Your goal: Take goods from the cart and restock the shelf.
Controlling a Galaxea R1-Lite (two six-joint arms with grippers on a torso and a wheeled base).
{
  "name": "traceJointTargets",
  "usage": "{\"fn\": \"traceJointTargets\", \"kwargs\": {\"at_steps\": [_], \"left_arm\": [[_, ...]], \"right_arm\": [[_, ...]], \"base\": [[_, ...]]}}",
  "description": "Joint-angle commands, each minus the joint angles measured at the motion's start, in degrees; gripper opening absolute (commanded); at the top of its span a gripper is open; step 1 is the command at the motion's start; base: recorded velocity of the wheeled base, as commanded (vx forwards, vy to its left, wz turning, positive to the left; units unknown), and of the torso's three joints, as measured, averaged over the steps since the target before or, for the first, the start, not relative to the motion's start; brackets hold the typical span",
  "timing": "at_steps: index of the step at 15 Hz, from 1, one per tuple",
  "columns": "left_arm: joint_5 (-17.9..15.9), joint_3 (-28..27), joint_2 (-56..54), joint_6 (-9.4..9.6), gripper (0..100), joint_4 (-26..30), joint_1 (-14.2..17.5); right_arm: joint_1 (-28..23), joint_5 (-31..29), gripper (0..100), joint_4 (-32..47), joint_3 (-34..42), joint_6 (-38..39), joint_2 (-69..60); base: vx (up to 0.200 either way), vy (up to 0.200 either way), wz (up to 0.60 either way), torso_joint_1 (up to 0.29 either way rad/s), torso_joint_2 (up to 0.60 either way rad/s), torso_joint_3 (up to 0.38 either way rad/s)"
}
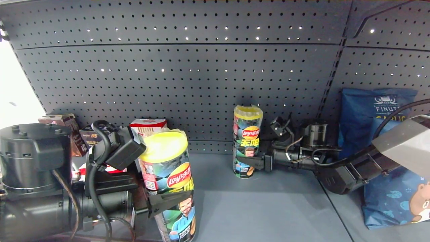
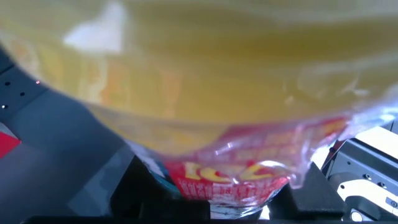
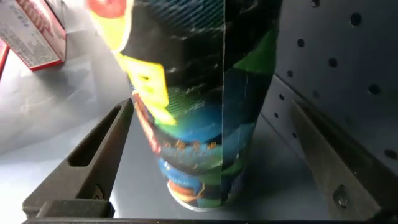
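Note:
Two chip cans with yellow lids are in play. One chip can (image 1: 168,158) is held upright at the shelf's front left, with my left gripper (image 1: 171,198) shut across its middle. In the left wrist view its lid (image 2: 199,62) sits close to the lens. The second chip can (image 1: 248,141) stands on the grey shelf floor (image 1: 268,208) near the pegboard. My right gripper (image 1: 250,164) surrounds its lower part from the right. In the right wrist view that can (image 3: 205,106) stands between the spread fingers (image 3: 93,168), with a gap on each side.
A red-and-white box (image 1: 147,123) and brown boxes (image 1: 63,124) stand at the back left. Blue snack bags (image 1: 376,107) lean at the right, with a bear-print bag (image 1: 396,198) in front of them. The pegboard wall (image 1: 201,84) closes the back. Bare shelf lies between the cans.

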Motion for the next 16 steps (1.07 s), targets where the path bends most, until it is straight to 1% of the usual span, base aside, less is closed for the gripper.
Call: {"fn": "traceJointTargets", "kwargs": {"at_steps": [1,4,5,10,13,15,16], "left_arm": [[0.0,0.0,0.0,0.02,0,0.0,0.0],[-0.1,-0.1,-0.1,0.02,0,0.0,0.0],[0.0,-0.1,-0.1,0.02,0,0.0,0.0],[-0.1,-0.8,0.0,0.02,0,-0.1,0.0],[-0.3,-0.9,1.1,-0.16,0,-2.5,0.0],[-0.3,-1.1,1.6,-0.24,0,-3.7,0.0],[-0.3,-1.5,2.3,-0.24,0,-3.8,0.0]], "right_arm": [[0.2,0.0,100,0.0,-1.1,0.0,1.0],[0.7,0.2,100,-0.1,-2.7,0.0,2.7],[1.0,-0.2,0,-0.1,-3.4,0.1,2.9],[1.2,-0.2,0,-0.3,-2.6,0.1,1.8],[1.5,-0.9,0,-0.2,1.7,0.0,-3.1],[3.2,-5.4,0,-1.2,3.8,0.1,-5.1],[4.8,-8.7,0,-2.8,5.5,0.2,-6.9]], "base": [[0.000,0.000,0.00,0.000,0.00,0.000],[0.000,0.000,0.00,0.000,0.00,0.000],[0.000,0.000,0.00,0.000,0.00,0.000],[0.000,0.000,0.00,0.000,0.00,0.000],[0.000,0.000,0.00,0.000,0.00,0.000],[0.000,0.000,0.00,0.000,0.00,0.000],[0.000,0.000,0.00,0.000,0.00,0.000]]}}
